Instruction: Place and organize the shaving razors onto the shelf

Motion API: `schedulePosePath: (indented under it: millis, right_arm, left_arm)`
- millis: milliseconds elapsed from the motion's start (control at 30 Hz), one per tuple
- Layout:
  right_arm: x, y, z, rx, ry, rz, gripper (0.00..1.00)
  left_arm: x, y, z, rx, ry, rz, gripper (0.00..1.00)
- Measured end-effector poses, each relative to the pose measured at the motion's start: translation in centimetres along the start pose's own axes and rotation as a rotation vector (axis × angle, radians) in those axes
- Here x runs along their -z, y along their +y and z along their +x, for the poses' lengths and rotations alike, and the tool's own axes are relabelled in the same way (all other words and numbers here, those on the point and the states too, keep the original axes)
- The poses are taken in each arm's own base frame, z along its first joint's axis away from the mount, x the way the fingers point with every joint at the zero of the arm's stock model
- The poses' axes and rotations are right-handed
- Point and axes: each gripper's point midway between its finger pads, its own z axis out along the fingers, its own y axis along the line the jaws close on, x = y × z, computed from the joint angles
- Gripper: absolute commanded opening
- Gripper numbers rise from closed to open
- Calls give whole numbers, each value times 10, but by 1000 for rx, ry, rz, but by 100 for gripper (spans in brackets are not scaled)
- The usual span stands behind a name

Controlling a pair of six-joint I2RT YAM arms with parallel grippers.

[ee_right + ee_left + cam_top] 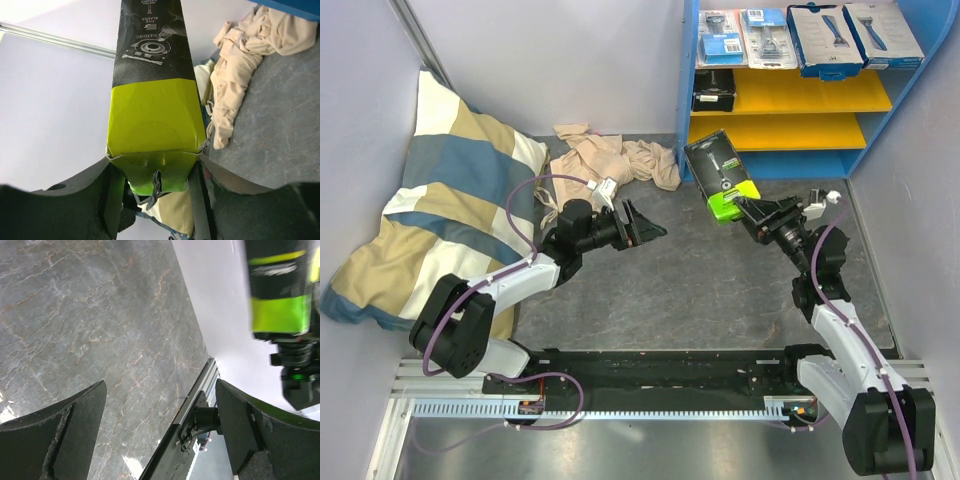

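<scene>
- The right pincer (155, 175) pinches the lime-green end of a flat black box with a lime-green end (152, 90), one finger pressed on each side.
- The box's long axis runs from near right to far left. The green end sits nearest in the pincer and the black end points far and slightly left, toward the lower left corner of the blue-framed shelf (692, 100).
- The box is just in front of the shelf, over the grey stone-patterned tabletop (700, 290).
- The left pincer (642, 225) is spread wide with nothing between its fingers. It points right toward the held box and stands well apart from it.
- On the shelf's top board lie two clear blister packs on blue cards (722, 38) at the left and two white-blue boxes (825, 38) at the right.
- A second black box (714, 90) lies at the left end of the upper yellow board.
- A crumpled beige cloth (605, 160) lies on the tabletop left of the shelf, and a blue, tan and white striped pillow (440, 190) leans at the far left.
</scene>
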Motion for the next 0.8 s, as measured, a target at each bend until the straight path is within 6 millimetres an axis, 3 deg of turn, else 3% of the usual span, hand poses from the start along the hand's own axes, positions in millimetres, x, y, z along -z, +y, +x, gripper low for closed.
schedulePosePath:
  millis: [267,433,567,800]
  right_arm:
    - [0,33,-27,39,-45,-43,38]
    - [-6,43,-46,62,-75,-35,38]
    - [-14,40,-70,63,-108,-5,38]
    - [-16,15,-111,11,-182,51,37]
  left_arm:
    - [2,8,-3,0,-3,-23,96]
    - [4,12,-6,1,-5,-27,96]
    - [5,14,-7,0,-6,-29,96]
    - [7,17,-10,-5,-3,-28,96]
